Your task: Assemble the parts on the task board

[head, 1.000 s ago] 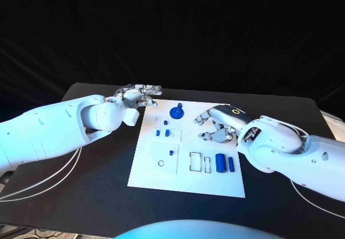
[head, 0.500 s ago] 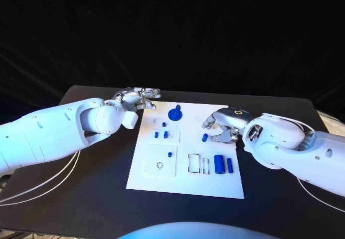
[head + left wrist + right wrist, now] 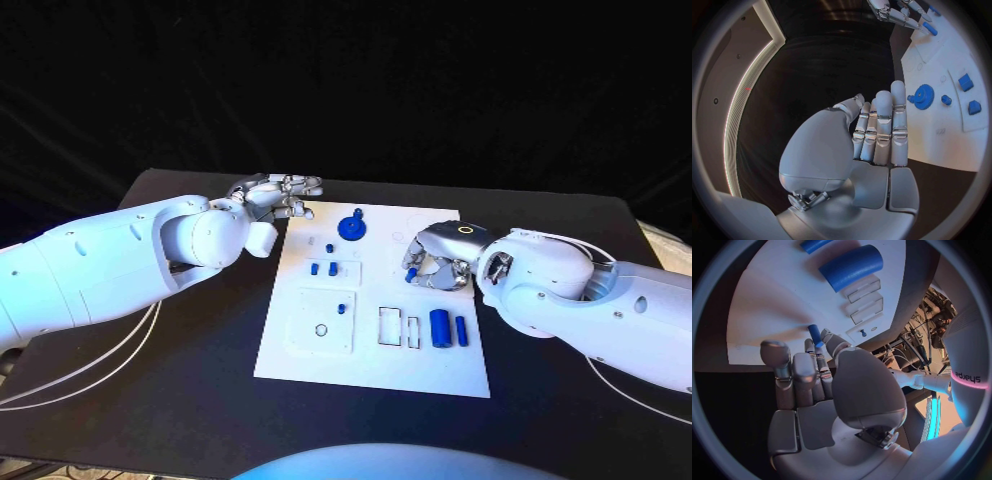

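Board (image 3: 378, 350) lies mid-table (image 3: 173, 400), white, long axis running away from robot. Head view: blue gear (image 3: 352, 228) near board's far edge, two small blue blocks (image 3: 323, 269) just below it, one tiny blue pin (image 3: 342, 307) on a raised square at board's centre-left, blue cylinder (image 3: 440, 328) and thinner blue rod (image 3: 462, 332) side by side at board's right, next to two empty rectangular slots (image 3: 401, 327). R hand (image 3: 437, 262) sits over board's right edge, above cylinder, fingers curled in, small blue peg (image 3: 411, 272) pinched at its fingertips. L hand (image 3: 274, 193) is off board, by its far-left corner, above table, fingers nearly straight; nothing seen in it.

L wrist view: L hand (image 3: 867, 145) fingers lie straight and close together, thumb tucked alongside, holding nothing. Board (image 3: 942, 145) beyond fingertips w/ gear (image 3: 924, 96) nearest, tiny pin (image 3: 946, 100) beside it, two blocks (image 3: 969, 94) further along. R hand (image 3: 901, 12) visible at board's other side.

R wrist view: R hand (image 3: 823, 385) fingers bunched, peg (image 3: 814, 334) gripped between thumb and fingertips, sticking out towards board (image 3: 773, 305). Cylinder (image 3: 851, 267) and rod (image 3: 815, 244) lie on board beyond peg, slots (image 3: 865, 300) just beside cylinder. Whether peg touches board: can't tell.
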Action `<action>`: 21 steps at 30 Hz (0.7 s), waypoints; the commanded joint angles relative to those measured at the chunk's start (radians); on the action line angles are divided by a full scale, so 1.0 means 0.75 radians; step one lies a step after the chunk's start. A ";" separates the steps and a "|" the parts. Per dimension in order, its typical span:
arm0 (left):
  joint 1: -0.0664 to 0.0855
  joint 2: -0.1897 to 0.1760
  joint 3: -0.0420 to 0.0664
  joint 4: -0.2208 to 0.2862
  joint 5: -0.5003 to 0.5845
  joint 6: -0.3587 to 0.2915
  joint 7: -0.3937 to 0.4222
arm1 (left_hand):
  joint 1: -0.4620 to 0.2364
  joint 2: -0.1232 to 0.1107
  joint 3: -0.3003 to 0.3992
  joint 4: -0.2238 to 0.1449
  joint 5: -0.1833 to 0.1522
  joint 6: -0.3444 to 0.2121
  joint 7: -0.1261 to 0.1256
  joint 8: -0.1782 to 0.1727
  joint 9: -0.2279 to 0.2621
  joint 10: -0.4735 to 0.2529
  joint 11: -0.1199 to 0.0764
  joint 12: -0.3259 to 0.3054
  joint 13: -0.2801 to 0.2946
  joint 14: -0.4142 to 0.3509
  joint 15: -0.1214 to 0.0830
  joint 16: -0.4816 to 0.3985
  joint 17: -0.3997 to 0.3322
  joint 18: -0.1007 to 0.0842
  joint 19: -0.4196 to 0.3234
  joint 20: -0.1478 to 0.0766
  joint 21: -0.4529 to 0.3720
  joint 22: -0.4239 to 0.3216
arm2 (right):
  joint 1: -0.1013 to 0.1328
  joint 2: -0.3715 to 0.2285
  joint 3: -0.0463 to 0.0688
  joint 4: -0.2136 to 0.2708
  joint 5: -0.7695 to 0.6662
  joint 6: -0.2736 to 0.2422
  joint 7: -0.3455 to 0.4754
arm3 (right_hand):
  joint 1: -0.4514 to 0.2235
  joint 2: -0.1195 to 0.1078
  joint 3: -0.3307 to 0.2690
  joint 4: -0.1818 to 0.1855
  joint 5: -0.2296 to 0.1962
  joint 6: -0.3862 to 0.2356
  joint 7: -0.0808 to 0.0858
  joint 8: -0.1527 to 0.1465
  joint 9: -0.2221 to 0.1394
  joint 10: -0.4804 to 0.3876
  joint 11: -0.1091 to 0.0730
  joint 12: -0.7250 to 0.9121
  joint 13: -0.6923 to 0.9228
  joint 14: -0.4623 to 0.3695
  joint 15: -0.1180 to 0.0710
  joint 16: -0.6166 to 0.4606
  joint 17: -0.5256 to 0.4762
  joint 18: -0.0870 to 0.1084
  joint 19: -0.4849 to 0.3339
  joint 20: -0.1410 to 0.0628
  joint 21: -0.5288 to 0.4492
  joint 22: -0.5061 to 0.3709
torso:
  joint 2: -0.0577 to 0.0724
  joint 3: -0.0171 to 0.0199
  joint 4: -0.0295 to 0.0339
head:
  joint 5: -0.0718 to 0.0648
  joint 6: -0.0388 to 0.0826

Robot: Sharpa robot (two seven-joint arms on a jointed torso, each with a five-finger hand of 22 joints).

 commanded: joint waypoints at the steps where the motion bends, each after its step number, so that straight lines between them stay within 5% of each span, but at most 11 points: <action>1: 0.001 0.001 0.001 0.002 -0.006 0.027 0.005 | -0.011 0.000 -0.007 -0.001 0.002 -0.009 0.002 0.005 -0.002 -0.010 -0.001 0.005 -0.002 -0.009 0.004 -0.004 -0.001 0.015 0.006 -0.003 -0.006 -0.001 | -0.003 0.008 -0.001 -0.008 -0.015 0.027 0.017 | -0.002 0.013 0.016 0.002 -0.007 0.021 -0.003 0.007 0.002 0.019 0.000 0.000 -0.002 0.027 -0.010 0.011 0.004 -0.006 0.013 0.001 0.009 0.005 | -0.001 0.0001 0.0001 | 0.001 -0.001; 10: 0.001 0.001 0.001 0.002 -0.007 0.028 0.003 | -0.009 0.001 -0.007 -0.003 0.002 -0.009 0.001 0.006 -0.002 -0.011 -0.001 0.007 -0.002 -0.010 0.004 -0.004 -0.003 0.015 0.007 -0.003 -0.008 -0.002 | -0.007 0.020 -0.001 -0.021 -0.064 -0.005 -0.016 | 0.046 0.051 0.111 -0.023 -0.087 0.093 -0.017 0.032 0.016 0.112 -0.022 -0.009 0.002 0.037 -0.029 0.051 0.044 -0.015 0.038 -0.015 0.049 0.066 | -0.002 0.0003 -0.0009 | -0.001 -0.005; 21: 0.001 0.001 0.001 0.000 -0.011 0.030 -0.001 | -0.009 0.001 -0.007 -0.003 0.002 -0.009 0.001 0.006 -0.002 -0.011 -0.001 0.007 -0.002 -0.010 0.004 -0.004 -0.003 0.015 0.007 -0.003 -0.008 -0.002 | -0.009 0.005 0.000 0.010 -0.105 -0.103 -0.033 | 0.080 0.056 0.194 -0.067 -0.089 0.111 -0.013 0.040 0.022 0.152 -0.024 -0.032 0.003 0.040 -0.033 0.075 0.066 -0.022 0.049 -0.022 0.077 0.104 | -0.003 -0.0001 0.0005 | -0.004 -0.003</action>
